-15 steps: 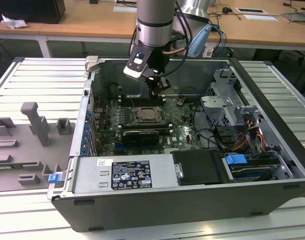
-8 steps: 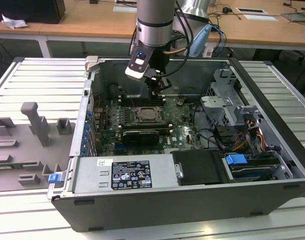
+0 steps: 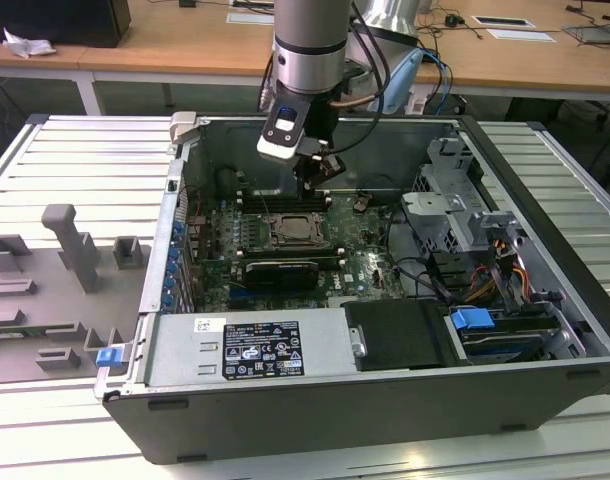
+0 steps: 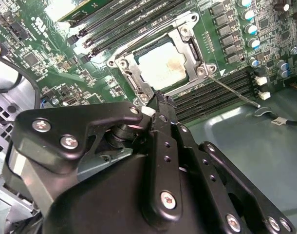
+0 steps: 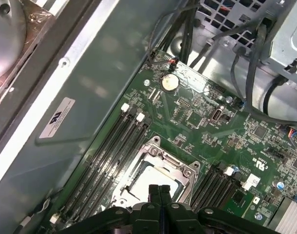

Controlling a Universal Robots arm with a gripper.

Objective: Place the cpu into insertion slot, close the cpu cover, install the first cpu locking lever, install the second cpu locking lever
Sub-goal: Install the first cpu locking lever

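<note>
Tool (image 5: 158, 188): two black fingers pressed together, only a thin seam between them, nothing pinched. In the first wrist view the tips hang right over the near edge of the insertion slot (image 3: 290, 230). In the second wrist view they point at one corner of the slot frame. Cannot tell whether they touch the metal.

Cpu (image 4: 160, 66): pale square chip lying flat in the slot, its face showing through the cut-out.

Cpu cover (image 4: 193, 48): silvery frame lying down flat around the chip, screws at its corners.

Locking lever (image 4: 233, 90): thin metal rod running out from one slot corner, slanting away across the black memory slots (image 4: 214, 95) beside the slot, with its hooked end past them. It is not lying along the frame. A second rod (image 4: 153, 36) lies close along the opposite side of the slot. Cannot tell whether it is latched.

Green circuit board (image 4: 41, 44) surrounds the slot, with more long black memory slots on the slot's other flank. A round coin battery (image 5: 169, 82) sits well away from the slot, near the case wall and cable bundles.

Exterior view: the arm reaches down into an open computer case (image 3: 385, 410), and the tool is just above the slot. The case lies on a slatted metal counter (image 3: 75, 160). Grey block fixtures (image 3: 70, 245) stand on the counter well apart from the slot, outside the case on the exterior view's left.
</note>
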